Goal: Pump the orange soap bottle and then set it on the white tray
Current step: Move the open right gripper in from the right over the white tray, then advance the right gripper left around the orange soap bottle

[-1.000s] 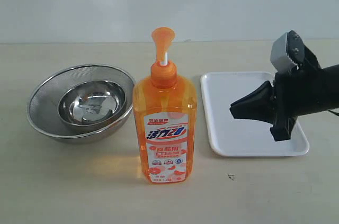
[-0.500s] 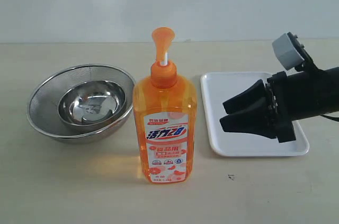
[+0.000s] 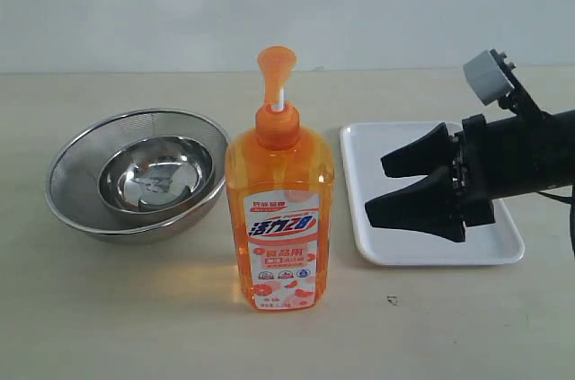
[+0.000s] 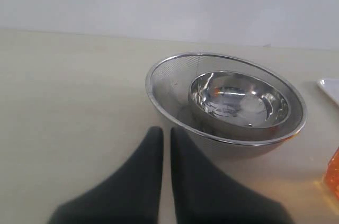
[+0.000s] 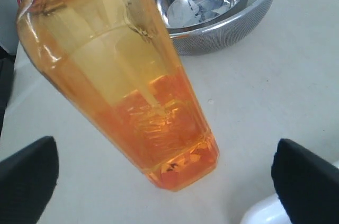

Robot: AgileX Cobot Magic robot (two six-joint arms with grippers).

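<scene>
Exterior view: the orange soap bottle [image 3: 279, 209] stands upright on the table [image 3: 467, 326], just left of the white tray [image 3: 377, 142], not on it. The right gripper [image 3: 375, 188] is by the tray, jaws wide, empty. The left gripper [image 4: 162, 130] is nearly closed, empty.

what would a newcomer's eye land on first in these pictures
The tall orange soap bottle standing upright mid-table grabs the eye first. To its right, the black right gripper hangs with jaws spread over the white tray. On the left sits a steel mesh strainer with a shiny bowl inside.
</scene>
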